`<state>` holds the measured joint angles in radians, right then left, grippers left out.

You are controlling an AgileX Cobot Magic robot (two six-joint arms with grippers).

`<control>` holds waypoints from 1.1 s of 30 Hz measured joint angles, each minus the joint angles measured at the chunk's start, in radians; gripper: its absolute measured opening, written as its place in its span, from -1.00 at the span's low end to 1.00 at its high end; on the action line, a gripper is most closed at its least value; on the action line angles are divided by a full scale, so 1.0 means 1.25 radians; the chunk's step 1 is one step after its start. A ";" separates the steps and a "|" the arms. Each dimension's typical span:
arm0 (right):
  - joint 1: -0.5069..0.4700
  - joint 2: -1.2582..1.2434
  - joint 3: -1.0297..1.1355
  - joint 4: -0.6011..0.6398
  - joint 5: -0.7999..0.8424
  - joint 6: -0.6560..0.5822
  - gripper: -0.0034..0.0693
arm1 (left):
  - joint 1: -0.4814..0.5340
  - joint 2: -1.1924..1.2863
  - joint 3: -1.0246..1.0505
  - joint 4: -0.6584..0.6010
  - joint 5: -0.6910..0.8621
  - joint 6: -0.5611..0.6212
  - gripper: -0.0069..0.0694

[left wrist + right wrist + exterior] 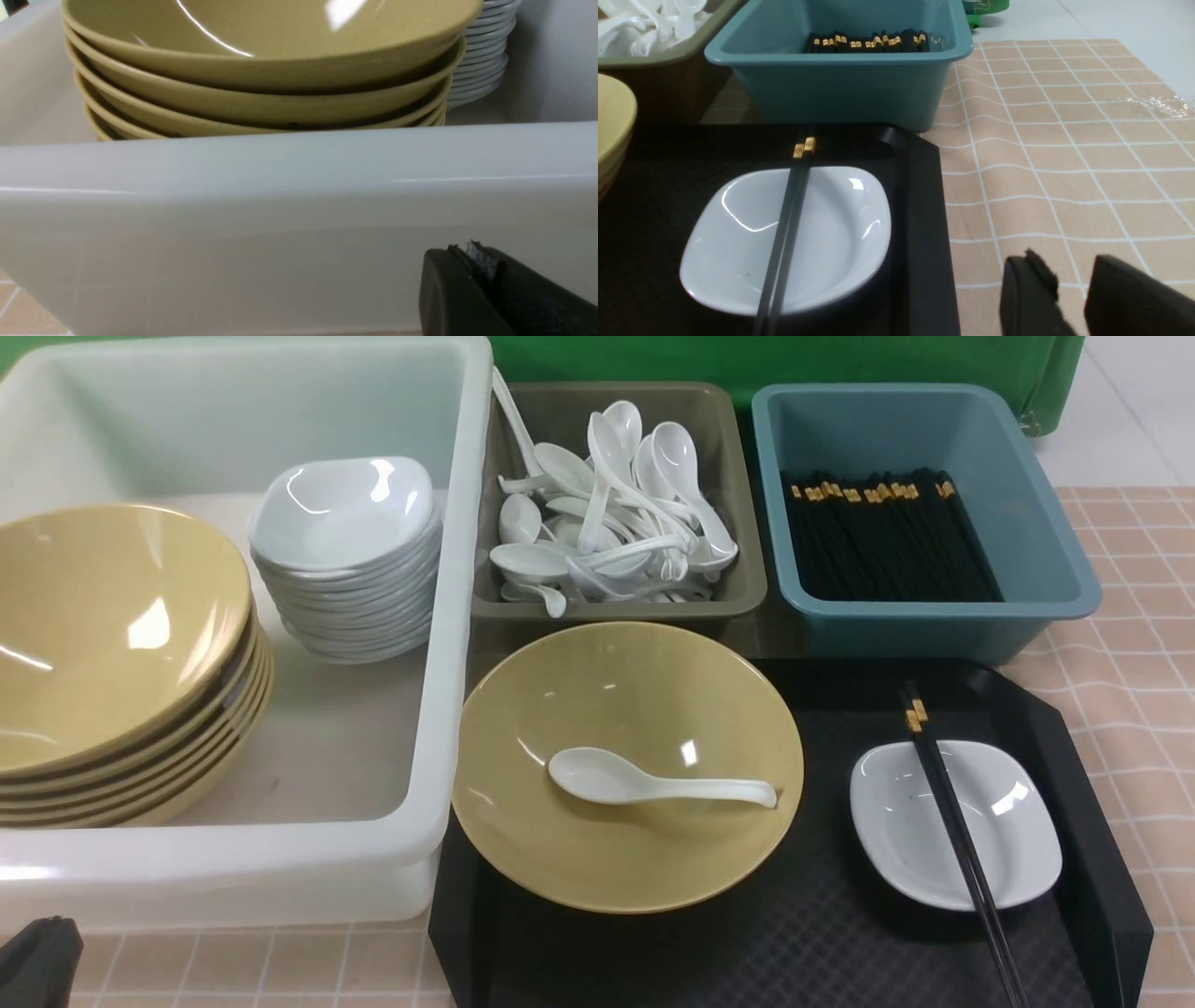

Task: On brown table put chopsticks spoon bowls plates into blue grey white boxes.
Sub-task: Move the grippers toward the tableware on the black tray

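Resting on the black tray (794, 933): one yellow bowl (627, 859), a white spoon (611, 777) lying in it; right of it, one small white plate (1013, 840), with a pair of gold-banded black chopsticks (962, 840) laid across. Behind the tray: blue box (934, 609), containing many black chopsticks; grey box (616, 609), piled with white spoons. To the left: large white box (280, 859), holding a stack of yellow bowls (121, 653) beside a stack of small white plates (345, 560). Table (1148, 709): brown, white-gridded. Left gripper (472, 261): closed, empty, near the white box. Right gripper (1069, 275): fingers parted, empty, above the table beside the tray.
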<state>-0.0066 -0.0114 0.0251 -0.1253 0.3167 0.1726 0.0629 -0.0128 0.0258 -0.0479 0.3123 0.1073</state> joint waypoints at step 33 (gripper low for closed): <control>0.000 0.000 0.000 0.001 0.000 0.034 -0.26 | 0.000 0.000 0.000 0.020 0.002 0.004 -0.81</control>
<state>-0.0066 -0.0114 0.0251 -0.1242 0.3167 0.2149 0.0629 -0.0130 0.0258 -0.0228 0.3142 0.1118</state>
